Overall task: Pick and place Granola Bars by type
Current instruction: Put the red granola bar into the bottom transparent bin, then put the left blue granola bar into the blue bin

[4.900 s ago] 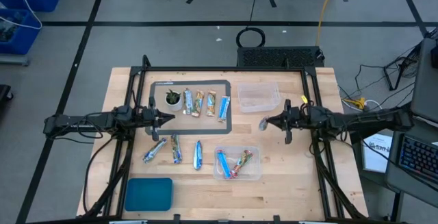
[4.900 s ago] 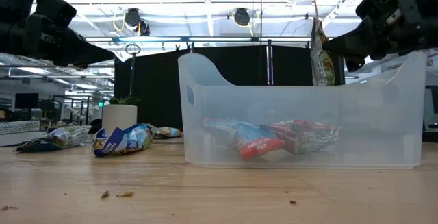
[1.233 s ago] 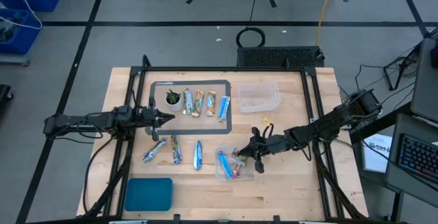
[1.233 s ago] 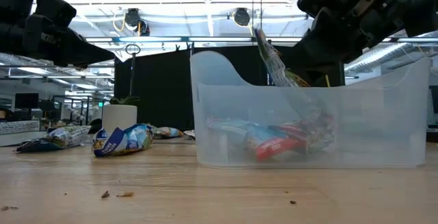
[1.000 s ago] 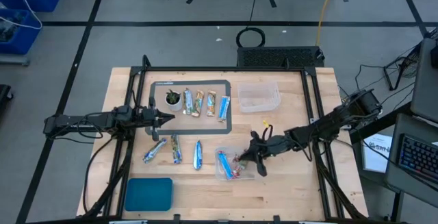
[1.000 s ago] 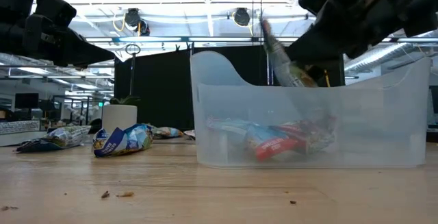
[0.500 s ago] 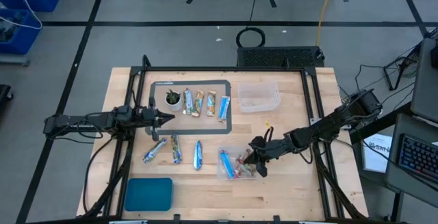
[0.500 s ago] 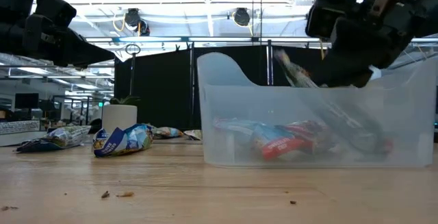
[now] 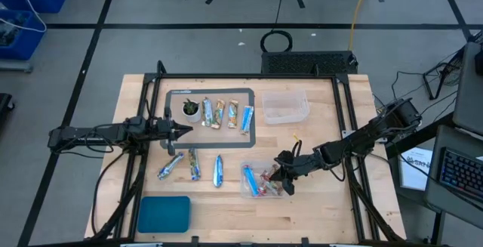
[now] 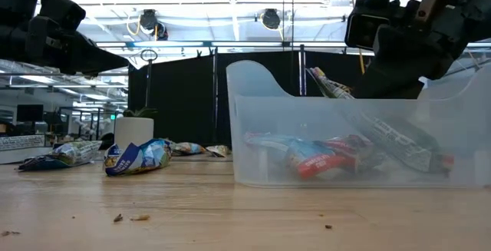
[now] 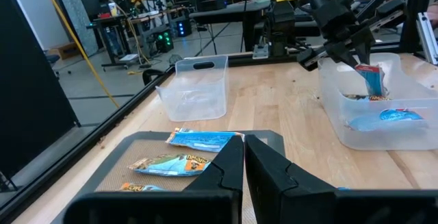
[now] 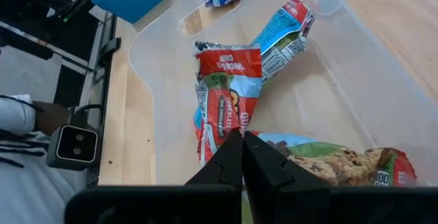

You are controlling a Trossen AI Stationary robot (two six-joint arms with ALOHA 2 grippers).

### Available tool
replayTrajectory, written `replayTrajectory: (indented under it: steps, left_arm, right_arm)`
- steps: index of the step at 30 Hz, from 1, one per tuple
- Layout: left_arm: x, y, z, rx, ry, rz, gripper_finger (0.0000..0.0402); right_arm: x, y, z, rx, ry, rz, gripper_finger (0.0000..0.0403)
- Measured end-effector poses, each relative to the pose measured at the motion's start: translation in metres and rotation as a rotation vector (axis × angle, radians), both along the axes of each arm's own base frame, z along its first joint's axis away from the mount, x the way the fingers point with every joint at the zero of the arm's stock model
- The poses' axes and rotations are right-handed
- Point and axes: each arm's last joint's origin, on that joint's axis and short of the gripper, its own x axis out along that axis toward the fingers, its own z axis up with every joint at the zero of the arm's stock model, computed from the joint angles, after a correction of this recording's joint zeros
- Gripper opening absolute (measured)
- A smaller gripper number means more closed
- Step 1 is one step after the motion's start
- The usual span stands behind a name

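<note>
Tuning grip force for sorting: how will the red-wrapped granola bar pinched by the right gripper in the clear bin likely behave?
The red-wrapped granola bar, held in the right gripper over the clear bin, probably feels light and is pinched along its body. Its glossy wrapper may slip. It looks fairly stiff in the low view, slanting down into the bin without drooping.

Red granola bar wrapper (image 12: 222, 90) in the clear bin (image 12: 383, 80) — only "CHIP" and "CHOCOLATE" are partly legible — other print too small.
</note>
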Motion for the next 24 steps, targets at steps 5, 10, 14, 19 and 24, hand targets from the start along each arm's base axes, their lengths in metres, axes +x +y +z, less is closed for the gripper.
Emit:
replayTrajectory:
  steps: [5, 10, 14, 19, 24]
  left_arm:
    - [0.0, 0.0, 0.0, 0.0, 0.0, 0.0, 0.0024]
    - [0.0, 0.0, 0.0, 0.0, 0.0, 0.0, 0.0024]
    - [0.0, 0.0, 0.0, 0.0, 0.0, 0.0, 0.0024]
    - [0.0, 0.0, -0.0001, 0.0, 0.0, 0.0, 0.0024]
    - [0.0, 0.0, 0.0, 0.0, 0.0, 0.0, 0.0024]
  right_arm:
    - [0.0, -0.0001, 0.0, -0.009, -0.002, 0.004, 0.0]
    - [0.0002, -0.0008, 0.0, -0.039, -0.012, -0.007, 0.0014]
    - [0.0004, -0.0016, 0.0001, -0.073, -0.023, -0.019, 0.0046]
    - [0.0015, -0.0048, 0.0003, -0.137, -0.041, -0.055, 0.0093]
    - [0.0029, -0.0092, 0.0005, -0.188, -0.052, -0.08, 0.0128]
